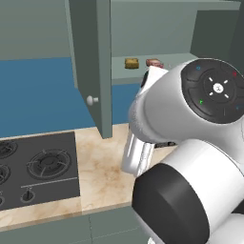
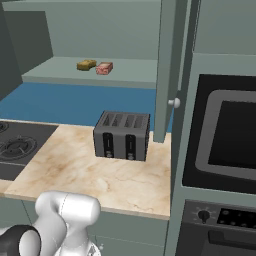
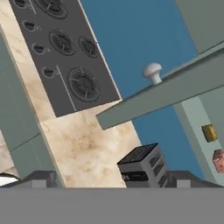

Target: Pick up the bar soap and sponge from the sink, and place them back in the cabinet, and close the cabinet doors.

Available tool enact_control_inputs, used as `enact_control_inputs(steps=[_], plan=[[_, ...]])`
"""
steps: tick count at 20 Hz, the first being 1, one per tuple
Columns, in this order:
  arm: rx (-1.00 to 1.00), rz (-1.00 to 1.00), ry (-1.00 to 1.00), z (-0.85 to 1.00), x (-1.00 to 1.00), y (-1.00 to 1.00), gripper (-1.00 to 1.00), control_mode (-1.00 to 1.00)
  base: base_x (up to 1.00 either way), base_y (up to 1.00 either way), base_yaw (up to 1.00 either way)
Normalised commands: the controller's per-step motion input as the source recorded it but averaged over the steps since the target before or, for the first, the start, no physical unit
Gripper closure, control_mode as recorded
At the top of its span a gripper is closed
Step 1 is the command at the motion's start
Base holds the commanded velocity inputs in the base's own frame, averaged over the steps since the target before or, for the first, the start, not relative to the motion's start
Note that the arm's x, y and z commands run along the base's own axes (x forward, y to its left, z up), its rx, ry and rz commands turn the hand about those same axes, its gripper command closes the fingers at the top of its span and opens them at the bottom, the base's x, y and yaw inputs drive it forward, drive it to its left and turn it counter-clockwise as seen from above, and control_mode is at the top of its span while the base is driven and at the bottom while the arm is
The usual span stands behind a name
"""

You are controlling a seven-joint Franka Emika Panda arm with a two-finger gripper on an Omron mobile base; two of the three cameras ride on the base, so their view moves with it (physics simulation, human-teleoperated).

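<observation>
- We found the sponge [image 2: 86, 64] and the bar soap [image 2: 104, 68] lying side by side on the inner shelf of the cabinet [image 2: 125, 67], close together; contact could not be judged.
- In the left base view the sponge [image 1: 131, 63] sat left of the bar soap [image 1: 154, 63], both near the shelf's front edge.
- Both cabinet doors stood open: the left door [image 1: 90, 62] swung out over the worktop [image 1: 102, 171], its pale knob [image 1: 90, 100] near the lower edge; the right door [image 2: 167, 70] likewise open, its knob [image 2: 174, 103] facing away from the shelf.
- A grey four-slot toaster [image 2: 122, 135] stood on the marble worktop [image 2: 100, 175] below the cabinet, just left of the right door.
- A black stovetop [image 1: 35, 167] was set into the worktop at the left; a built-in oven [image 2: 225, 135] stood at the right.
- In the hand view we saw the open door's lower edge [image 3: 166, 94] with its knob [image 3: 152, 72], and the sponge [image 3: 209, 132] and soap [image 3: 218, 160] at the right edge.
- State of the fingers: we could not tell; only dark tips [image 3: 41, 179] showed at the bottom, nothing visibly between them.
</observation>
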Motion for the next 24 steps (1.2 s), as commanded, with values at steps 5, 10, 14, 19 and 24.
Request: enact_control_inputs(steps=[5,10,14,19,24], plan=[[-0.11,0.03,0.0,0.0,0.0,0.39,-1.0,-1.0,0.0,0.0,0.0],[-0.08,0.0,0.0,0.0,0.06,0.25,-1.0,-1.0,0.0,0.0,0.0],[-0.07,0.03,0.0,0.0,0.16,0.22,-1.0,-1.0,0.0,0.0,0.0],[-0.1,0.11,0.0,0.0,0.25,0.24,-1.0,-1.0,0.0,0.0,0.0],[-0.14,0.13,-0.03,0.0,0.11,0.16,-1.0,-1.0,0.0,0.0,0.0]])
